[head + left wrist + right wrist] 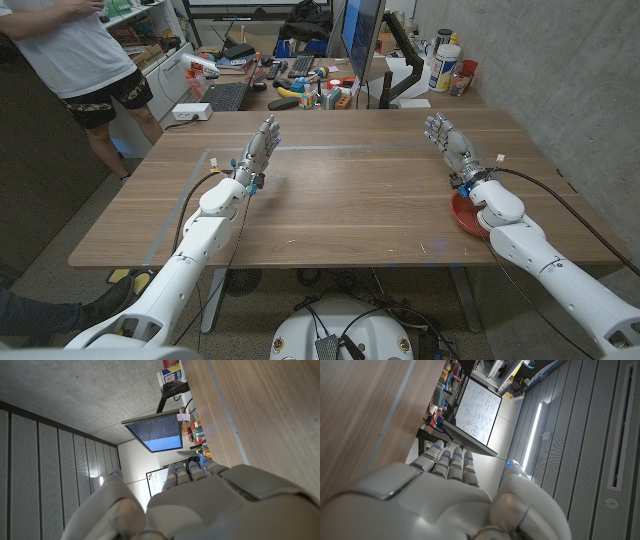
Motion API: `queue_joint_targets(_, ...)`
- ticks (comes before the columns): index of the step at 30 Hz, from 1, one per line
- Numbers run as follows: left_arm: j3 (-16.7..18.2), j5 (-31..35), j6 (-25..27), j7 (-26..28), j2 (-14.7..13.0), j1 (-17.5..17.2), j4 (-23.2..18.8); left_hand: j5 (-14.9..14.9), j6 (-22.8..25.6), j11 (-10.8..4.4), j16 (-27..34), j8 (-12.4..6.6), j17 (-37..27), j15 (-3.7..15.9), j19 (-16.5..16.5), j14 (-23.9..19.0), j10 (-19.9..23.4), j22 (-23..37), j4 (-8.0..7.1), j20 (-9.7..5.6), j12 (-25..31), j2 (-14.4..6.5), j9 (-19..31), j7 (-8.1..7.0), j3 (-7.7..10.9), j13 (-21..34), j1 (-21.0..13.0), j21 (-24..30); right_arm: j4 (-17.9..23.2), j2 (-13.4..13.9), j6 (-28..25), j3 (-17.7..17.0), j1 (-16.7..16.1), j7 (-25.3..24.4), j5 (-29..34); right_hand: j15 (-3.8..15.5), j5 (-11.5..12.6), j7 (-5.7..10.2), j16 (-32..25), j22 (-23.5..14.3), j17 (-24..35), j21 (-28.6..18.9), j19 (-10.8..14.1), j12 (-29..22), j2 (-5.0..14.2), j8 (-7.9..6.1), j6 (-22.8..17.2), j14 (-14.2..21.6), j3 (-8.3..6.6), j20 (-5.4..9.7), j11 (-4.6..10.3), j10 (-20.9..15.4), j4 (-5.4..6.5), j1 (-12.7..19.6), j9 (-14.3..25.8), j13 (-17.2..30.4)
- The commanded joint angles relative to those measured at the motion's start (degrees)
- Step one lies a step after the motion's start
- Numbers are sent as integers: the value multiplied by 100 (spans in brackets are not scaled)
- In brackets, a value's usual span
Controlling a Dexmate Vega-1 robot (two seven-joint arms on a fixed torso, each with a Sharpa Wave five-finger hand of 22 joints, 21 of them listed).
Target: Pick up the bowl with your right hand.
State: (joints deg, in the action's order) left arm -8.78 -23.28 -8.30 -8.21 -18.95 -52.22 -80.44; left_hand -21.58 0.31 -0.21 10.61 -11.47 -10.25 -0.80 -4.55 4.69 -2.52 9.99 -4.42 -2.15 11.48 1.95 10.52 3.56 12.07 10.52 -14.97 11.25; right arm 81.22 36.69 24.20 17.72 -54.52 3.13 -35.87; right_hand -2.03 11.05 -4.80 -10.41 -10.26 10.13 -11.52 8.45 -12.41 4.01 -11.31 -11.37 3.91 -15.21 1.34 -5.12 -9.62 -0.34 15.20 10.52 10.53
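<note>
Showing the start of the pick, we see both arms reaching from the near corners over the wooden table [340,200], each hand held out ahead of its wrist with nothing in it; the right hand [447,140] stretches toward the far edge with its fingers extended and lying close side by side, a pose the right wrist view confirms along the hand's pale, smooth palm; the left hand [260,150] mirrors it on the other side, fingers likewise straight and holding nothing; the bowl [464,213], red, shallow and round-rimmed, probably plastic though we cannot be sure, sits on the table near its front right edge, partly hidden under the right wrist and forearm; we judge that the hand has overshot its target, since the bowl lies behind the fingers, not before them, so the arm would need to draw back before any grasp; the tabletop is matt wood grain with a faint pale line tracing a rectangle on it; behind the far edge stand a monitor [362,40] and desk clutter, and a person [75,60] at the far left.
</note>
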Motion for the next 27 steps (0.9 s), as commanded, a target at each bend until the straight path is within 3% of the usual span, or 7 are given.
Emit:
queue_joint_targets(1, -24, -3, 14, 2, -12, -7, -23, 17, 30, 3, 14, 1, -25, -22, -48, 23, -21, 32, 7, -33, 15, 6, 15, 10, -31, 26, -89, 18, 102, 135, 92, -69, -147, -65, 83, 0, 20, -2, -37, -12, 16, -10, 54, -23, 4, -10, -41, 42, -9, -2, 4, -74, -24, 41, 23, 7)
queue_joint_targets(27, 33, -192, 36, -305, 28, 96, 164, 33, 33, -10, 13, 7, -26, -27, -53, 26, -14, 33, 7, -25, 14, -1, 15, 19, -62, 27, -100, 18, 228, 196, 445, -239, -467, -224, 163, 27, 26, 36, -57, -11, 18, -33, 154, -44, 11, -18, -98, 157, -13, 26, 61, -171, -68, 69, 25, 8)
